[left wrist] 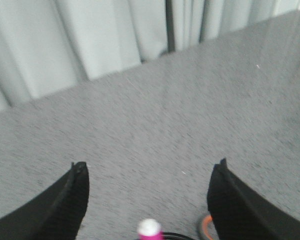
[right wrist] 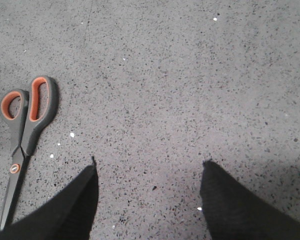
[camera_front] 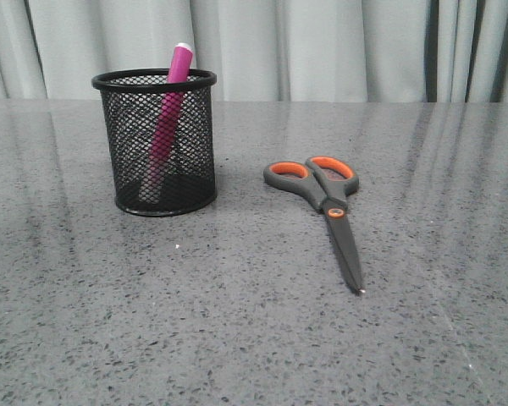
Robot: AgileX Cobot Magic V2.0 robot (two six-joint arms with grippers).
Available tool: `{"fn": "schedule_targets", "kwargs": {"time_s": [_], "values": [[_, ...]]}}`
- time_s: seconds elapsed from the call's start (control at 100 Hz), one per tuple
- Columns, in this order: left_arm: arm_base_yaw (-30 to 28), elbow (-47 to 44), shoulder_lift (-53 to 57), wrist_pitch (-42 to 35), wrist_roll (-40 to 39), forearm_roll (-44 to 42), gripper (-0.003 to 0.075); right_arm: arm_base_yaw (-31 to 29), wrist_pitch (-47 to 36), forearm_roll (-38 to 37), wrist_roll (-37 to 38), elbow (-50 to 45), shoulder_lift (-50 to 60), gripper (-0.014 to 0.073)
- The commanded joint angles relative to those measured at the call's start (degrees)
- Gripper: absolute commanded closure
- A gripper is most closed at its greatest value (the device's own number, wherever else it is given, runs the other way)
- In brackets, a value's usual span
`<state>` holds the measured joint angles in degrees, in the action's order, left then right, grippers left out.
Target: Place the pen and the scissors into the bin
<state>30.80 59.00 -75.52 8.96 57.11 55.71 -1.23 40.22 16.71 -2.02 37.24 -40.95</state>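
The pink pen (camera_front: 167, 118) is seen leaning inside the black mesh bin (camera_front: 155, 144) on the speckled counter (camera_front: 237, 321); the closed scissors (camera_front: 326, 203) are laid flat beside it; both grippers' fingers (left wrist: 65, 205) (right wrist: 240, 200) are spread, empty.

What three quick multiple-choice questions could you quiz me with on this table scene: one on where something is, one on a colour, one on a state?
1. Where is the pen?
A. flat on the table
B. standing in the bin
C. held by a tool

2. What colour lines the scissors' handle loops?
A. orange
B. green
C. blue

3. How is the right tool?
A. shut on the scissors
B. open, holding nothing
C. shut on the pen

Answers: 1 B, the pen leans inside the mesh, its tip above the rim. 2 A, both loops show orange inside. 3 B, its fingers stand wide apart over bare table.
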Motion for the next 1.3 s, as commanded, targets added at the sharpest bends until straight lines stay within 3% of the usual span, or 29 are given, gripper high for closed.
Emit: {"fn": "schedule_targets", "kwargs": {"time_s": [0.0,0.35,0.49,0.67,1.02,1.29], "values": [[-2.11,1.52,3.58,-1.46,-0.07,-0.87,0.025,-0.34,-3.75,0.44,-0.32,1.9,-0.25,0.0193],[-17.13,1.52,8.0,11.95,-0.41,-0.64,0.026,-0.34,-3.63,0.44,-0.32,1.9,-0.25,0.0193],[-24.44,1.41,9.64,16.69,-8.26,-0.64,0.0325,-0.34,-4.2,0.17,-0.32,1.9,-0.25,0.0193],[-32.7,-2.48,14.37,17.41,-9.8,-0.09,0.0337,-0.34,-6.11,0.17,-0.32,1.9,-0.25,0.0193],[-34.77,-11.92,22.54,13.76,-9.7,-0.44,0.0337,-0.05,-8.69,3.35,-0.32,1.9,-0.25,0.0193],[-34.77,-12.22,23.13,13.76,-9.7,-0.44,0.0337,8.48,-4.2,2.19,-2.38,5.33,-5.48,0.0193]]}}
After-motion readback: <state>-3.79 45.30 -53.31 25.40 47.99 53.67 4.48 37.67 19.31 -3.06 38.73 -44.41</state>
